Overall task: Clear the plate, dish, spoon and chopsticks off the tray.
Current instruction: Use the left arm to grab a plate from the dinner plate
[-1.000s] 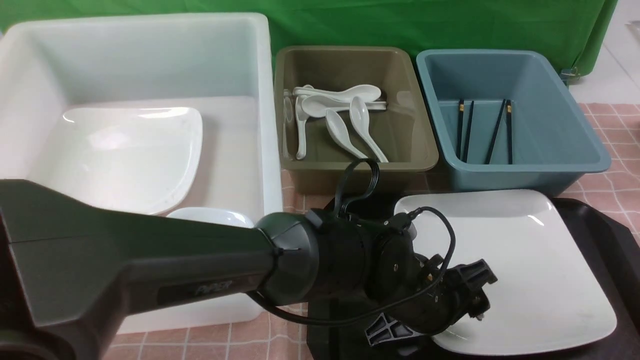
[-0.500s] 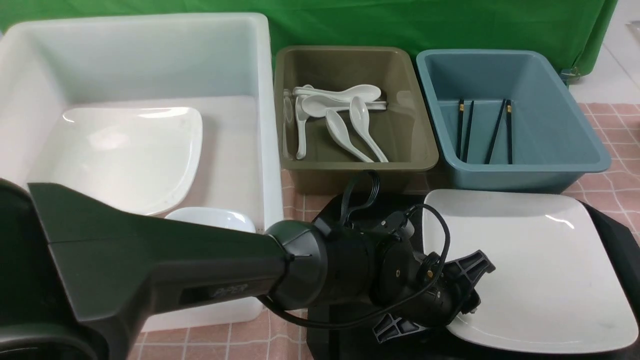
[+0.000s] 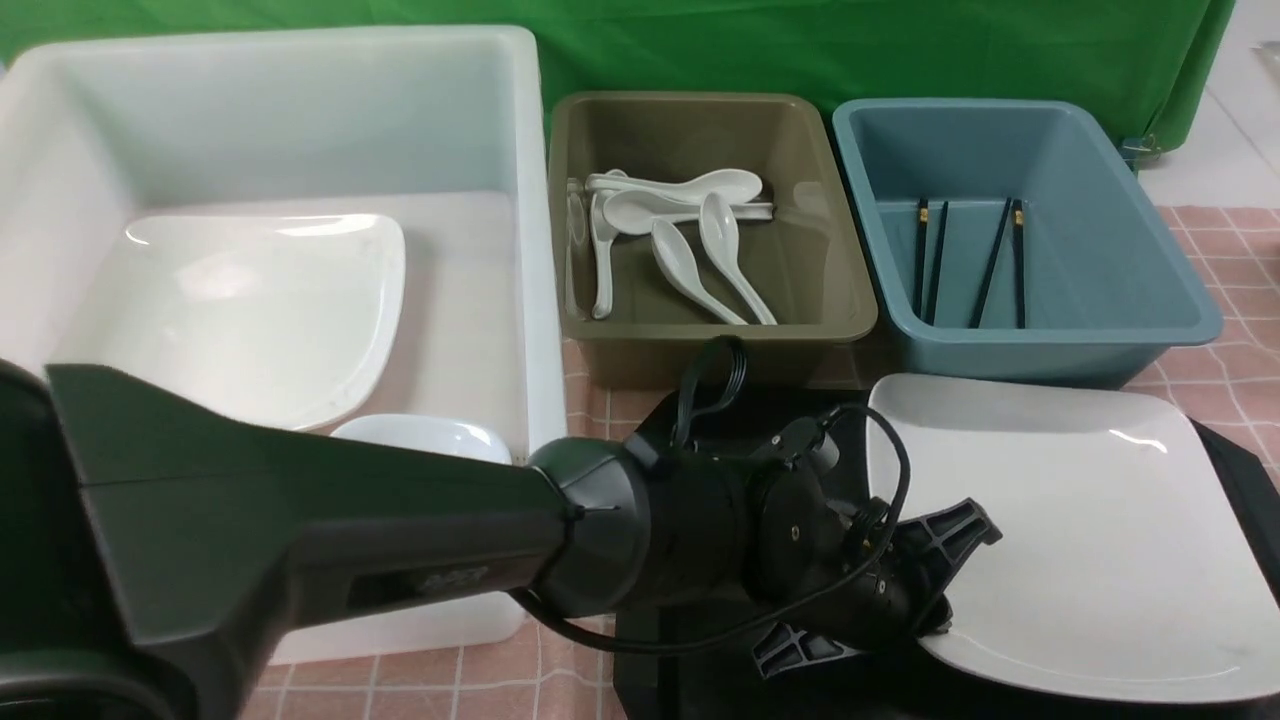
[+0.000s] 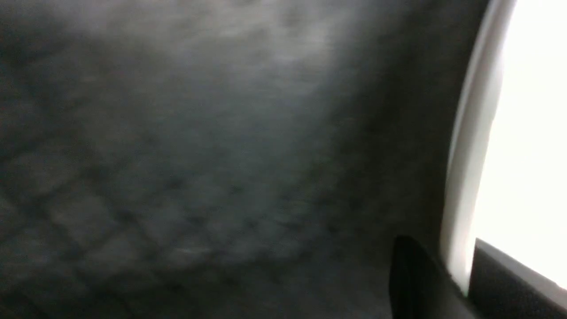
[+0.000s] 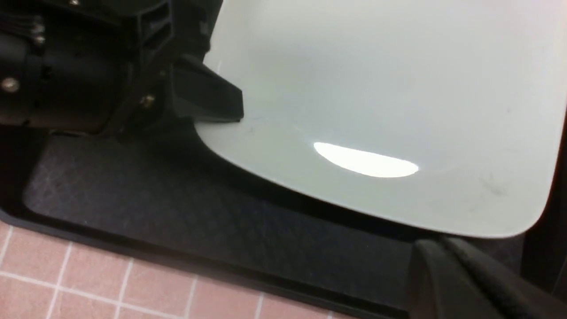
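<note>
The large white square plate (image 3: 1080, 530) lies on the black tray (image 3: 680, 675). My left gripper (image 3: 935, 610) is shut on its left rim; in the left wrist view the rim (image 4: 465, 177) runs between the two fingers of the gripper (image 4: 458, 266). The right wrist view shows the plate (image 5: 376, 88) on the tray (image 5: 177, 208), with my right gripper (image 5: 438, 248) shut and just below the plate's near edge, holding nothing. White spoons (image 3: 700, 240) lie in the olive tub. Black chopsticks (image 3: 965, 260) lie in the blue tub.
A big white tub (image 3: 530, 200) at the left holds a twin plate (image 3: 240, 310) and a small white dish (image 3: 420, 435). The olive tub (image 3: 720, 335) and the blue tub (image 3: 1050, 350) stand behind the tray. My left arm crosses the front left.
The plate has moved to the right across the tray with my left gripper on its left rim. The tubs and their contents have not moved.
</note>
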Controlling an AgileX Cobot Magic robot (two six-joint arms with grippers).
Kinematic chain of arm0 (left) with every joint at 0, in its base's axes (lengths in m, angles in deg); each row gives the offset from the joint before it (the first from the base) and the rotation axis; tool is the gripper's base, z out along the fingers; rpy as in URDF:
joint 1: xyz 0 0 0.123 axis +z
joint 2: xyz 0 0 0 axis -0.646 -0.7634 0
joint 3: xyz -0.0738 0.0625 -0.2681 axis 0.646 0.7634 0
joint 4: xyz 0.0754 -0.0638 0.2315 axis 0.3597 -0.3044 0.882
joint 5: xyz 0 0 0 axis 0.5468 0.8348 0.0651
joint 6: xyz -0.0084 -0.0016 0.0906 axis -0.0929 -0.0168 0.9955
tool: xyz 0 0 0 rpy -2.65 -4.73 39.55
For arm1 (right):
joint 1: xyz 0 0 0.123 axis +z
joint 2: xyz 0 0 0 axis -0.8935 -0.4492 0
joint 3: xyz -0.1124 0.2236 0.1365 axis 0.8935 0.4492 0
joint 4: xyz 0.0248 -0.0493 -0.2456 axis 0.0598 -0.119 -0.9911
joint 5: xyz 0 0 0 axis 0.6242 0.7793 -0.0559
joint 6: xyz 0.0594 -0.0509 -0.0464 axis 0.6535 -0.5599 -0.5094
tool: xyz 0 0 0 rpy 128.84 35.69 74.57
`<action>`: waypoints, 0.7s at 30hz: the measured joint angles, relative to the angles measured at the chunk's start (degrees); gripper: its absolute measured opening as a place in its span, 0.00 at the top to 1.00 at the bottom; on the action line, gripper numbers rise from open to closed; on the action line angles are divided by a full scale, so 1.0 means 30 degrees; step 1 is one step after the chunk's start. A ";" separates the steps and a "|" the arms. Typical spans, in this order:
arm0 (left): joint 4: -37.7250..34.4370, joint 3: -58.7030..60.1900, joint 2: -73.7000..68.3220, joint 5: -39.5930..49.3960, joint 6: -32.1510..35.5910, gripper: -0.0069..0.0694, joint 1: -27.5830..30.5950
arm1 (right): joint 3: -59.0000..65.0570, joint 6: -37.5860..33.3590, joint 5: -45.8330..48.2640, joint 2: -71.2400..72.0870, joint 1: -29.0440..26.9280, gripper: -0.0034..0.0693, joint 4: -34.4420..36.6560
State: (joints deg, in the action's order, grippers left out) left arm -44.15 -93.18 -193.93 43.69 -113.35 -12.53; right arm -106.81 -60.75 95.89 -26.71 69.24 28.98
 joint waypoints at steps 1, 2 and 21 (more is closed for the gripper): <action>0.0020 0.0017 0.0057 0.0000 0.0036 0.85 0.0000 | 0.0000 0.0000 -0.0048 0.0038 0.0000 0.91 0.0000; 0.0468 0.0050 0.0533 -0.0014 0.0180 0.87 0.0000 | 0.0000 0.0000 -0.0263 0.0204 0.0000 0.91 0.0000; 0.3641 0.0161 0.5254 0.0514 0.0540 0.87 0.0842 | 0.0028 -0.0499 -0.1122 0.2073 0.0000 0.91 0.0007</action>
State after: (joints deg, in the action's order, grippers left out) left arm -33.23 -92.70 -178.17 45.23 -111.73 -10.01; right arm -106.72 -62.24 92.53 -20.49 69.24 29.00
